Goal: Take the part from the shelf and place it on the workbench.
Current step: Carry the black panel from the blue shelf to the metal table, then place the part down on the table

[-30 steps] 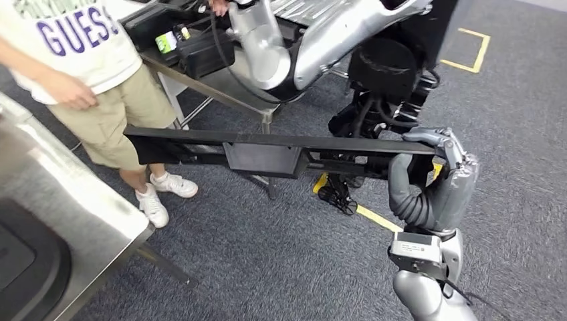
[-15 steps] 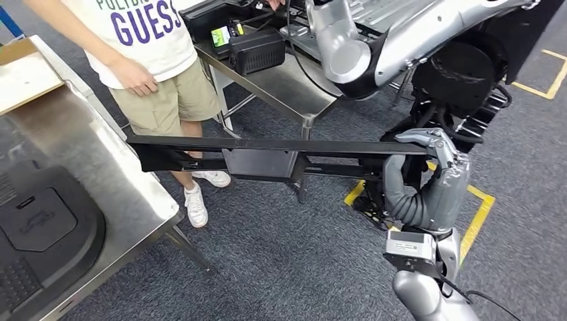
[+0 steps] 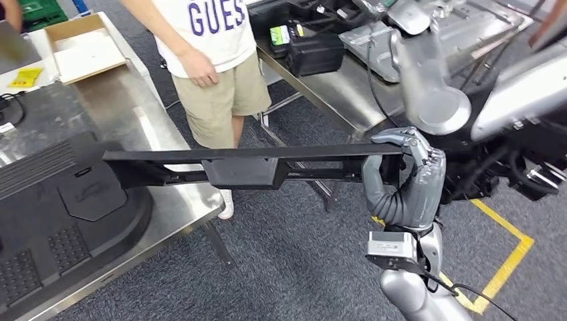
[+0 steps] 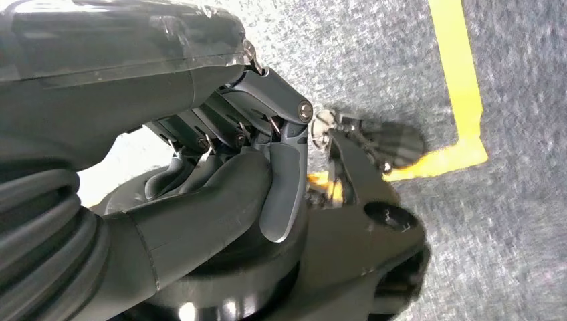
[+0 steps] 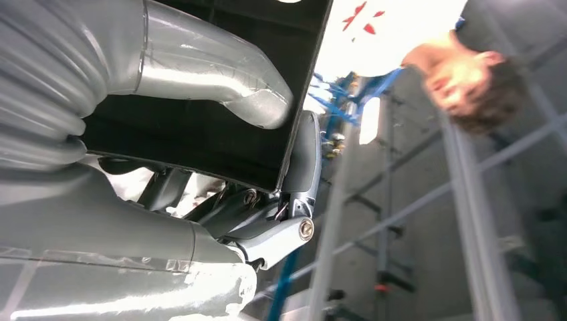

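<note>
The right robot hand grips one end of the part, a long black bar with a boxy block fixed at its middle. The fingers curl over the bar's top edge and the thumb presses against its flat black face, so the part is clamped firmly. The bar lies roughly level in the air and reaches away to the robot's left, its far end hanging over the steel tabletop; whether that end touches anything beneath is hard to tell. Below that end a large black moulded piece lies on the tabletop. Farther back on a separate white surface sit an open cardboard box and a small yellow packet.

The left robot hand has its fingers curled in against the thumb, with nothing in them, above grey carpet marked with yellow tape.

A person in a white shirt and khaki shorts stands just beyond the bar, between the tabletop and a second steel table that carries a black case.
</note>
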You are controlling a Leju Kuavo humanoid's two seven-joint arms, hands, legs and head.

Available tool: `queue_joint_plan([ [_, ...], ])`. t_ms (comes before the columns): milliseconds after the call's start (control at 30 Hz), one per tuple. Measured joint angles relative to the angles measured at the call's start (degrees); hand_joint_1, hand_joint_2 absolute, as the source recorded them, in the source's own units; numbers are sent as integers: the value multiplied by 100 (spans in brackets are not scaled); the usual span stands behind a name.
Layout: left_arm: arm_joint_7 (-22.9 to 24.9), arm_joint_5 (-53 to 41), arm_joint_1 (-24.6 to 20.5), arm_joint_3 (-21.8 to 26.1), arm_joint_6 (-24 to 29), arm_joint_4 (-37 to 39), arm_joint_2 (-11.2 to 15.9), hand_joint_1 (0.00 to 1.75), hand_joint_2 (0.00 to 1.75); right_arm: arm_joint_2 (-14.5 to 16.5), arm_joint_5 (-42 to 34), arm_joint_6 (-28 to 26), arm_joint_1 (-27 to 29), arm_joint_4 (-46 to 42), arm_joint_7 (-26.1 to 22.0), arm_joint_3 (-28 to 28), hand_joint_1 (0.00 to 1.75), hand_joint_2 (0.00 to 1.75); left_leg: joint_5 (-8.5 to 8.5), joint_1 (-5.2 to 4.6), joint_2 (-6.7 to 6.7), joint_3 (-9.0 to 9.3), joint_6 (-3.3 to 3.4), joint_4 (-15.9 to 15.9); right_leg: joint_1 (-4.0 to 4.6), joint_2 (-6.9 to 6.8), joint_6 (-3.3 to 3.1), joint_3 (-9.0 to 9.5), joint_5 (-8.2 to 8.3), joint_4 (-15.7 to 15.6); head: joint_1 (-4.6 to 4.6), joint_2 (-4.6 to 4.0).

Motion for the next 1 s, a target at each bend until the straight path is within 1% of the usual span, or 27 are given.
queue_joint_plan([
  [33, 1, -3, -7, 0, -5, 1, -1, 175, 175, -3, -11, 2, -35, 11, -5, 37, 175, 175, -4, 1, -47, 6, 29, -4, 1, 167, -8, -177, -159, 345, 20, 0],
  [67, 2, -8, -15, 0, -12, 1, -1, 175, 175, -5, -24, 7, -63, 23, -9, 79, 175, 175, -11, -4, -102, 9, 55, -4, 11, 268, -21, -406, -313, 749, 39, 0],
  [100, 2, -15, -20, 0, -19, 1, -2, 175, 175, -7, -37, 13, -85, 39, -9, 124, 175, 175, -17, -12, -171, 17, 70, -4, 23, 317, -32, -619, -403, 1096, 56, 0],
  [133, 2, -24, -22, 0, -25, 1, -2, 175, 175, -8, -46, 22, -109, 57, -10, 167, 175, 175, -23, -20, -251, 29, 78, -3, 36, 339, -46, -765, -384, 1287, 67, 0],
  [167, 3, -31, -21, 0, -28, 1, -2, 175, 175, -8, -51, 30, -140, 78, -13, 209, 175, 175, -29, -27, -338, 46, 83, -2, 47, 357, -67, -808, -245, 1251, 72, 0],
  [200, 4, -35, -20, 0, -28, 1, -2, 175, 175, -8, -60, 39, -179, 97, -17, 250, 175, 175, -37, -31, -425, 68, 83, 0, 56, 390, -96, -747, -15, 999, 75, 0],
  [233, 5, -37, -19, 0, -28, 1, -3, 175, 175, -8, -74, 51, -227, 114, -24, 293, 175, 175, -45, -31, -510, 87, 79, 2, 64, 473, -129, -624, 242, 614, 80, 0],
  [267, 8, -39, -21, -1, -28, 1, -4, 175, 175, -8, -99, 67, -280, 132, -33, 337, 175, 175, -55, -40, -588, 91, 64, 13, 63, 607, -156, -495, 424, 247, 78, 0],
  [300, 14, -42, -24, -1, -28, 1, -5, 175, 175, -8, -132, 89, -340, 147, -44, 385, 175, 175, -61, -35, -664, 81, 41, 21, 65, 716, -169, -398, 526, -23, 74, 0],
  [333, 21, -46, -24, -2, -30, 1, -7, 175, 175, -8, -165, 113, -405, 161, -57, 437, 175, 175, -61, -24, -730, 64, 12, 22, 70, 793, -176, -344, 552, -174, 71, 0],
  [367, 29, -51, -22, -2, -32, 1, -8, 175, 175, -8, -192, 139, -471, 175, -69, 491, 175, 175, -56, -11, -791, 44, -24, 17, 78, 803, -181, -323, 530, -215, 66, 0],
  [400, 36, -56, -16, -2, -35, 1, -8, 175, 175, -7, -211, 163, -540, 189, -81, 545, 175, 175, -46, 0, -853, 35, -61, 0, 77, 741, -195, -307, 532, -243, 66, 0],
  [433, 39, -62, -11, -2, -38, 1, -6, 175, 175, -3, -224, 184, -612, 204, -90, 599, 175, 175, -51, -2, -825, 36, -92, 12, 67, 669, -220, -280, 545, -281, 71, 0],
  [467, 42, -71, -13, -3, -39, 1, -4, 175, 175, 5, -236, 198, -678, 218, -98, 653, 175, 175, -95, -14, -709, 11, -121, 86, 51, 592, -247, -248, 557, -322, 49, 0],
  [500, 45, -80, -24, -3, -39, 1, -3, 175, 175, 15, -252, 205, -738, 229, -106, 706, 175, 175, -192, -24, -544, -65, -151, 263, 34, 508, -271, -216, 566, -361, 19, 0],
  [533, 48, -90, -39, -4, -36, 1, -2, 175, 175, 26, -274, 205, -789, 241, -114, 760, 175, 175, -340, -17, -347, -205, -176, 560, 34, 418, -289, -189, 564, -384, -10, 0],
  [567, 52, -98, -58, -4, -32, 2, -2, 175, 175, 35, -298, 201, -828, 251, -123, 810, 175, 175, -504, -6, -213, -398, -206, 919, 38, 333, -300, -172, 550, -391, -42, 0],
  [600, 61, -104, -72, -4, -26, 2, -2, 175, 175, 42, -321, 194, -868, 266, -132, 860, 175, 175, -629, 14, -153, -591, -231, 1264, 42, 243, -305, -158, 533, -390, -50, 0],
  [633, 76, -110, -78, -5, -15, 2, -1, 175, 175, 50, -344, 188, -914, 286, -142, 913, 175, 175, -670, 31, -126, -723, -252, 1483, 42, 157, -303, -144, 513, -389, -51, 0],
  [667, 92, -116, -77, -5, -7, 3, 1, 175, 175, 61, -364, 184, -969, 310, -151, 965, 175, 175, -596, 46, -109, -748, -269, 1490, 39, 77, -292, -125, 491, -387, -51, 0],
  [700, 108, -123, -72, -6, 0, 4, 3, 175, 175, 77, -381, 182, -1031, 336, -157, 1020, 175, 175, -425, 60, -78, -660, -283, 1277, 33, 3, -276, -97, 466, -385, -52, 0],
  [767, 120, -139, -73, -7, 4, 8, 10, 175, 175, 122, -427, 187, -1167, 388, -163, 1124, 175, 175, -33, 61, 102, -297, -292, 503, 34, -127, -218, -24, 401, -380, -55, 0],
  [800, 121, -147, -86, -9, 2, 8, 13, 175, 175, 149, -463, 196, -1251, 419, -167, 1178, 175, 175, 75, 49, 180, -165, -273, 209, 44, -175, -182, 6, 370, -376, -53, 0],
  [833, 126, -153, -102, -13, -1, 8, 13, 175, 175, 182, -509, 209, -1350, 457, -175, 1230, 175, 175, 110, 29, 229, -99, -244, 48, 58, -215, -145, 30, 346, -374, -49, 0],
  [867, 132, -156, -117, -20, -4, 8, 11, 175, 175, 222, -558, 230, -1461, 502, -186, 1285, 175, 175, 85, 4, 222, -101, -205, 26, 69, -249, -112, 48, 328, -379, -43, 0],
  [933, 150, -158, -134, -34, -5, 8, 9, 175, 175, 322, -634, 290, -1671, 602, -208, 1383, 175, 175, 76, 4, 120, -96, -129, 8, 52, -284, -48, 95, 289, -391, -29, 0],
  [1000, 165, -158, -154, -41, -4, 8, 9, 175, 175, 413, -687, 354, -1841, 699, -228, 1470, 175, 175, 76, 29, 32, -61, -52, -25, 26, -75, -9, 33, 130, -181, -10, 0],
])
